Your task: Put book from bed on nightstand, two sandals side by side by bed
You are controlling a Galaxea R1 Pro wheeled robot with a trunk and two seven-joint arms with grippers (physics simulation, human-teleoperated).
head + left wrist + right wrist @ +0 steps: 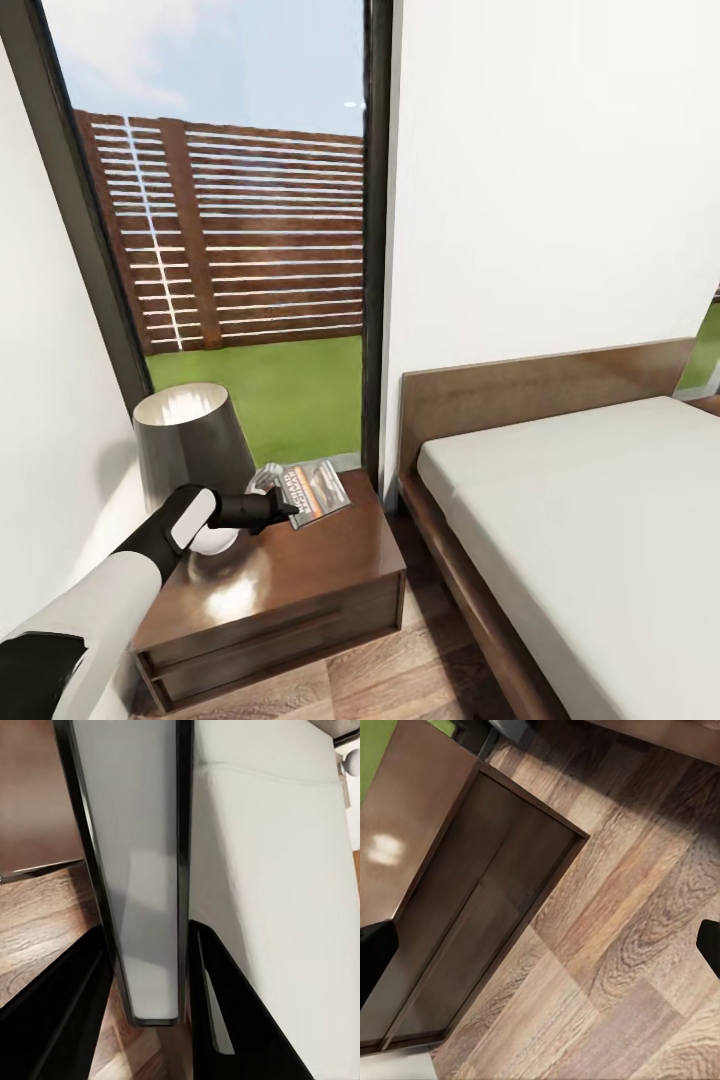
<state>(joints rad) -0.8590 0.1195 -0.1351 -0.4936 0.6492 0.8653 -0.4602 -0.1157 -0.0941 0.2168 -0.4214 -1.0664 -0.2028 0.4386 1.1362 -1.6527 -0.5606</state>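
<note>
One book, one nightstand, one lamp, one bed, one tall window, one slatted fence outside, and one robot arm in the head view.

nightstand: book held above it by the left gripper, lamp on its left (glossy top btw) | bed: just bare mattress | floor: wood planks

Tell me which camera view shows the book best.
The head view: the book is held above the nightstand beside the lamp, with the left gripper at its near edge. I cannot make out the book in the right wrist view.
</note>
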